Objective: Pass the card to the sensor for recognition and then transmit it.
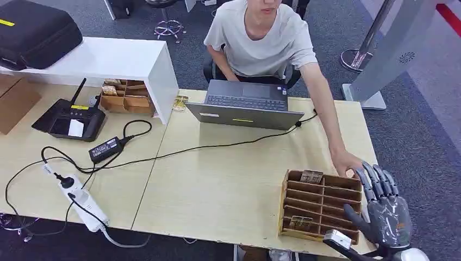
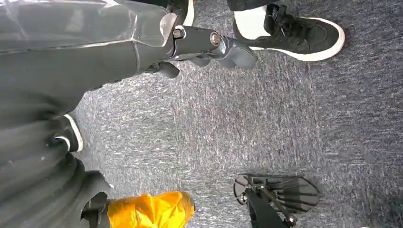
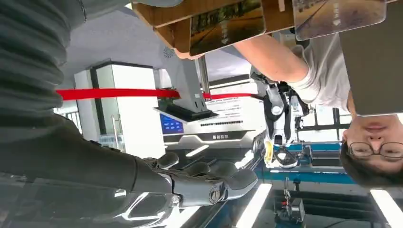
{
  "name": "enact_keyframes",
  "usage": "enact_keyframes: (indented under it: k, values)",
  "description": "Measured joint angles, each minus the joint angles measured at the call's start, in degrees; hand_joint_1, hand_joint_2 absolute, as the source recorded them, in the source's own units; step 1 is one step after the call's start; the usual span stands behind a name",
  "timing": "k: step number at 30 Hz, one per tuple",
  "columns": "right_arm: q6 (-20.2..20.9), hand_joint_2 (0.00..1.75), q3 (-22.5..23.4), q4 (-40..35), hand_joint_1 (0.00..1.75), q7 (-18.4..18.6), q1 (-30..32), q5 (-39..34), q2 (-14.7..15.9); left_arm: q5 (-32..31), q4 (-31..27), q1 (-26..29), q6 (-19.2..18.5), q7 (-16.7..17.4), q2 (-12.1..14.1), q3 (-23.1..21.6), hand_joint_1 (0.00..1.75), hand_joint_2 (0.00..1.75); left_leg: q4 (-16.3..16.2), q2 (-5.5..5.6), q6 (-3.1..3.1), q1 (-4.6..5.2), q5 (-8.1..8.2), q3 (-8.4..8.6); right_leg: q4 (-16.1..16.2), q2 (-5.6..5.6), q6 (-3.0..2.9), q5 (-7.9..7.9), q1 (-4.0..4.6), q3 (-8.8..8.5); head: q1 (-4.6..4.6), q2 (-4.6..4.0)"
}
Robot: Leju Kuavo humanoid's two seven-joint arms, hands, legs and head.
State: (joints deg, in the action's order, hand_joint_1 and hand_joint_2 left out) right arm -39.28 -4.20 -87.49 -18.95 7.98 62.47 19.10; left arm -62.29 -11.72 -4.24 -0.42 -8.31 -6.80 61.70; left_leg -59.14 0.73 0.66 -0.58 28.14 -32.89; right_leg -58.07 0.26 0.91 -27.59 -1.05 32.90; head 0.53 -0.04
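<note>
Where legible — no card (image 1: 300,222) lettering.

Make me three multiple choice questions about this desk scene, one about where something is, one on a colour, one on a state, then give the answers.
1. Where does the wooden card rack nearest the right robot hand sit?
A. the table's near right corner
B. on the white shelf
C. on the floor

2. What colour is the power strip?
A. red
B. white
C. green

3. What state is the laptop in?
A. shut flat
B. open
C. packed in a case

Answers: 1 A, the rack lies by the table's near right edge beside the hand. 2 B, its body is white with a black plug in it. 3 B, its keyboard shows in front of the person.
</note>
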Motion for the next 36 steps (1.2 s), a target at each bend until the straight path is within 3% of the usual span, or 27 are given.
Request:
enact_keyframes:
  k: [18,36]
  values:
    - [0.0,1.75,-1.1,0.0,0.0,0.0,-0.1,0.7,-1.4,-0.1,0.0,0.0,0.0,0.3,-0.1,0.0,0.0,1.75,0.0,0.0,0.0,0.0,0.0,-0.01,0.0,0.0,0.0,0.0,0.0,0.0,0.0,0.0]
    - [0.2,1.75,-7.3,5.3,0.0,0.3,-6.8,0.6,-2.1,-1.4,0.0,-0.3,-0.2,0.4,-0.2,0.0,0.0,1.75,0.0,0.0,0.0,0.0,-0.01,0.0,0.0,0.0,0.0,0.01,0.0,-0.01,0.0,0.0]
